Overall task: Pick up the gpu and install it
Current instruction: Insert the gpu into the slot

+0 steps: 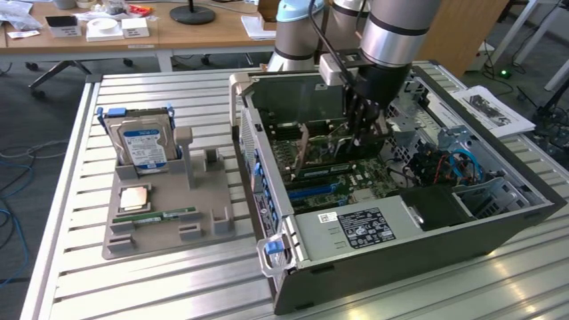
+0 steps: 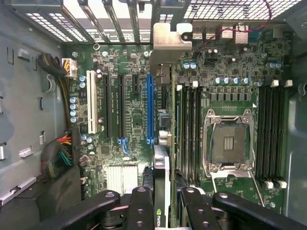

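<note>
The gpu [image 2: 163,172] is seen edge-on in the wrist view, a thin dark card with a pale metal bracket [image 2: 168,43] at its far end by the case's rear slots. My gripper [image 2: 165,208] is shut on it, one black finger [image 2: 140,206] on each side. The card hangs over the motherboard, beside the long blue slot [image 2: 150,108]; whether it touches the board I cannot tell. In the exterior view my gripper [image 1: 360,130] reaches down into the open computer case [image 1: 400,227] with the gpu [image 1: 324,143] held upright.
A grey holder tray [image 1: 204,193] lies at the exterior view's left of the case, carrying a silver hard drive [image 1: 142,147], a memory stick [image 1: 164,217] and a processor chip [image 1: 133,198]. Inside the case are the empty processor socket [image 2: 229,141], cables [image 2: 57,153] and a power supply [image 1: 360,227].
</note>
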Robot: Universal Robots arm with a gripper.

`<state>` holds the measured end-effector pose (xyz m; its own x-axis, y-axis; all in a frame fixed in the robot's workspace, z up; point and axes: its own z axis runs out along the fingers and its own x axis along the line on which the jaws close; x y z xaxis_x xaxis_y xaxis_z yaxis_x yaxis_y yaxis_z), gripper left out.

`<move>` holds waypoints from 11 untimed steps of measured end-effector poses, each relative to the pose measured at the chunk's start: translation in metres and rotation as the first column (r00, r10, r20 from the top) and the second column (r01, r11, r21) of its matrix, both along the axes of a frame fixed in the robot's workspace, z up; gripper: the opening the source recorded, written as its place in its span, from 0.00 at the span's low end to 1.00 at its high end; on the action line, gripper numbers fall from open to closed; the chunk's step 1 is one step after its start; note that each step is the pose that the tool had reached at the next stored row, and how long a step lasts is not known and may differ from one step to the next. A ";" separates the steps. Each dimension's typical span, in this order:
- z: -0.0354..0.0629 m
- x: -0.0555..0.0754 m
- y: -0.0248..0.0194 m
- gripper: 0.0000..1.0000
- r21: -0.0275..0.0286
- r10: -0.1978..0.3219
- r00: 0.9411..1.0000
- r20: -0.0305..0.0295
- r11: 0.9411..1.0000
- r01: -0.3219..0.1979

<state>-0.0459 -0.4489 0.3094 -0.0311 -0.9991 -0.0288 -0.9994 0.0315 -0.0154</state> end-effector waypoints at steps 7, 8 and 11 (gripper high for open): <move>-0.0006 -0.002 -0.0019 0.27 0.000 0.000 1.000 0.000 1.000 0.000; -0.0006 -0.003 -0.0024 0.27 0.000 0.000 1.000 0.000 1.000 0.000; -0.0008 -0.005 -0.0035 0.27 0.000 0.000 1.000 0.000 1.000 0.000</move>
